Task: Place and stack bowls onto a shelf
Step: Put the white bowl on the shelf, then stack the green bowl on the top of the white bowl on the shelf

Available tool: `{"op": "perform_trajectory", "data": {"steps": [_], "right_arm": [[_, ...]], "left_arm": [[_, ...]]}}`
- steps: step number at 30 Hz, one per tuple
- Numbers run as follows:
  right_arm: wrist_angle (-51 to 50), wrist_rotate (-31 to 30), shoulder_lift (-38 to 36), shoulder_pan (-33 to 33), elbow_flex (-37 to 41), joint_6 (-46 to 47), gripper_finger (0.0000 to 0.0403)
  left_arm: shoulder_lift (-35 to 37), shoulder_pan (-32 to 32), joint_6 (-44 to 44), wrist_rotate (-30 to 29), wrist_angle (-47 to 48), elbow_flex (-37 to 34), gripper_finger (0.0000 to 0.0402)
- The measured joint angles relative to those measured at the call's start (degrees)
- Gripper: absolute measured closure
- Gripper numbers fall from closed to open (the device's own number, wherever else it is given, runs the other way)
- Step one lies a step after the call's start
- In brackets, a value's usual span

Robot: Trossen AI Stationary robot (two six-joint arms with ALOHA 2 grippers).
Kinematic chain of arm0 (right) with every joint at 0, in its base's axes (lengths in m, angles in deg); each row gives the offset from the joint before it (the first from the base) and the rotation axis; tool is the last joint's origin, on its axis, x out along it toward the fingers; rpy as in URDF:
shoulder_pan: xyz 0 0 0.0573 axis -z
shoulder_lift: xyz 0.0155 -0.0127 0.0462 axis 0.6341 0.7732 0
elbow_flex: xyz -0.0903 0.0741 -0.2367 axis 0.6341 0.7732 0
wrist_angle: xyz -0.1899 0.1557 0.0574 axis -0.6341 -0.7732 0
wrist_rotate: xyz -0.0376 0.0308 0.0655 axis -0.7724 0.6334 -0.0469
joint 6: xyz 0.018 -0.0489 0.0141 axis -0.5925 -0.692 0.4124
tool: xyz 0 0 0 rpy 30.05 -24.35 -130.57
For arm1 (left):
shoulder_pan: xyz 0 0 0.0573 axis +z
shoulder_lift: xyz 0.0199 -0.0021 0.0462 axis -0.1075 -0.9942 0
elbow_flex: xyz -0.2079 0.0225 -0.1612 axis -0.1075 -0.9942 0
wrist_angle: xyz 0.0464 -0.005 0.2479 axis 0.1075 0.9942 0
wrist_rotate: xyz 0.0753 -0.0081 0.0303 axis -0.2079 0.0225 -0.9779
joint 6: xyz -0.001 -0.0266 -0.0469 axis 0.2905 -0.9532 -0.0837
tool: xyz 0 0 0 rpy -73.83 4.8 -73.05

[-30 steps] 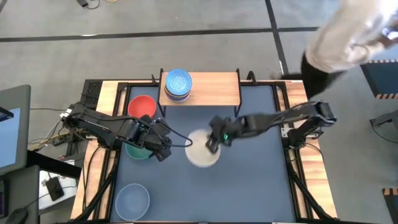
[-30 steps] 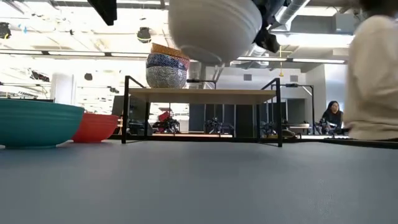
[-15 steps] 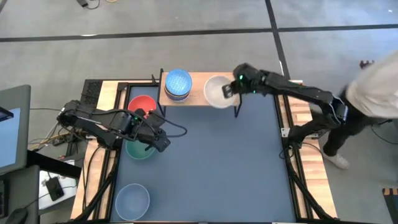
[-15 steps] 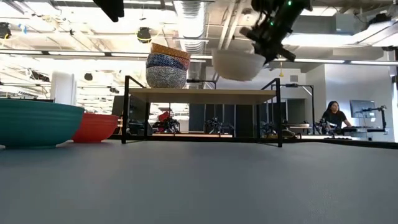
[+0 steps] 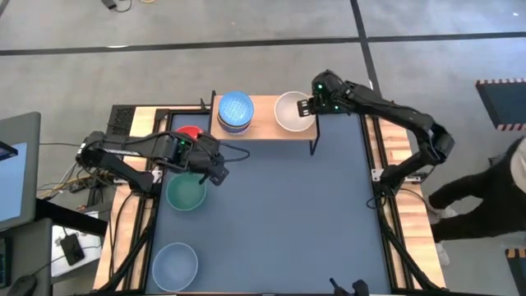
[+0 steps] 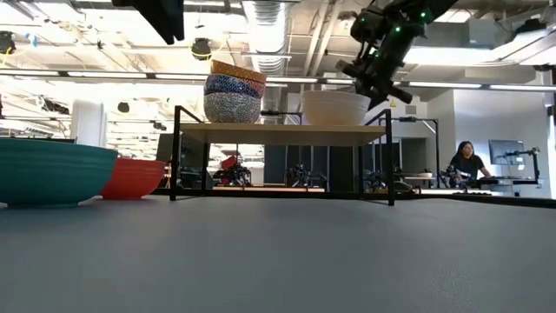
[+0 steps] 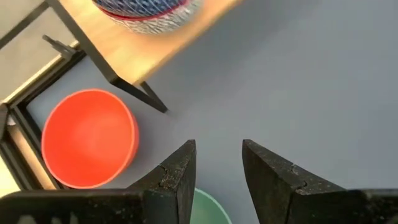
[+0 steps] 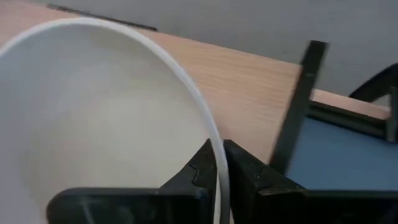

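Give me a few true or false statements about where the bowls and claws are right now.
1. The white bowl sits on the shelf. True.
2. The right claw hangs far from that bowl. False: its fingers straddle the rim.
3. The left claw holds the green bowl. False: it is open and empty above it.
4. A stack of bowls stands on the shelf. True.
5. The red bowl is on the shelf. False: it rests on the table.

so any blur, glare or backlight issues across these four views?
Left wrist view: the stacked patterned bowls and light-wood shelf are smeared. Low view: bright ceiling lights backlight the shelf; the teal-green bowl looms large up close. Right wrist view: the cream white bowl is soft, close to the lens. High view: even light.
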Motion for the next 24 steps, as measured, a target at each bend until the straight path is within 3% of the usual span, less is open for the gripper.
{"op": "perform_trajectory", "data": {"steps": [7,16,19,24], "right_arm": [[3.01,0.96,-0.06,0.00,-0.01,-0.68,0.0291],[8.38,1.88,-4.91,0.15,0.00,-2.56,0.0210],[8.60,1.92,-6.61,0.15,0.00,-4.69,0.0191],[8.88,3.76,-8.06,0.17,0.00,-6.66,0.0175]], "left_arm": [[0.00,1.48,2.11,-1.91,0.22,0.00,0.0285],[1.36,0.02,2.57,-8.43,-0.43,-1.00,0.0285],[3.87,-0.14,2.89,-9.08,-3.59,-5.97,0.0285],[11.81,-0.16,2.39,-5.69,-16.46,-21.07,0.0285]]}}
